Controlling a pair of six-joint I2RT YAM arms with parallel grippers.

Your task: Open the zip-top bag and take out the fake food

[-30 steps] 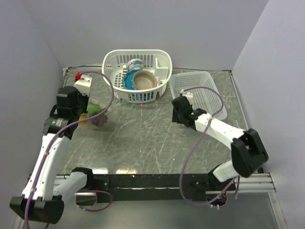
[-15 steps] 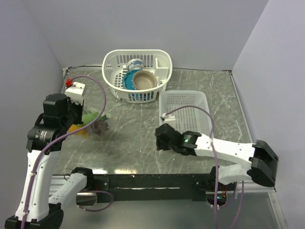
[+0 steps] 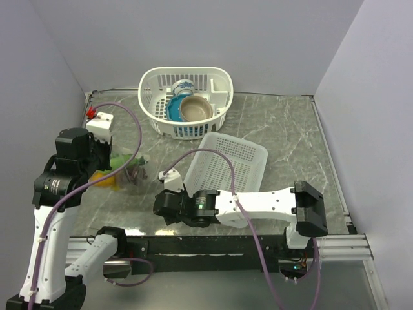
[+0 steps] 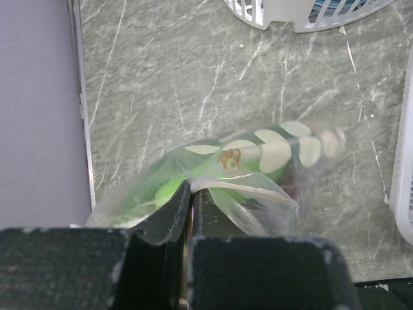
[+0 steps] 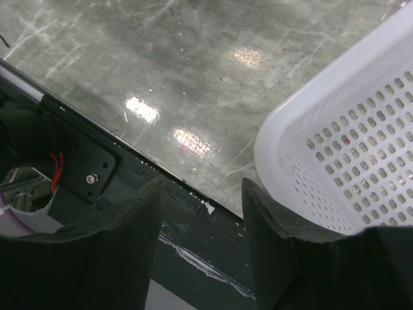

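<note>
Left fingers (image 4: 170, 216): pinched shut on the zip-top bag (image 4: 258, 155) edge.
Bag place: just ahead of those fingers, green fake food (image 4: 164, 190) inside.
Right fingers (image 5: 129, 226): apart, empty, above the desk (image 5: 161, 58); white basket (image 5: 342, 161) at their right.

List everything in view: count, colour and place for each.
zip-top bag: one, clear with pale dots, left of table
fake food: several, green, yellow, purple, inside the zip-top bag
round basket: one, white, back centre
blue bowl: one, blue, in round basket
brown bowl: one, brown, in round basket
cup: one, white and blue, in round basket
flat mesh basket: one, white, table centre
table: one, grey-green marbled
left fingers: two, black, shut on zip-top bag
right fingers: two, black, open, beside flat mesh basket
</note>
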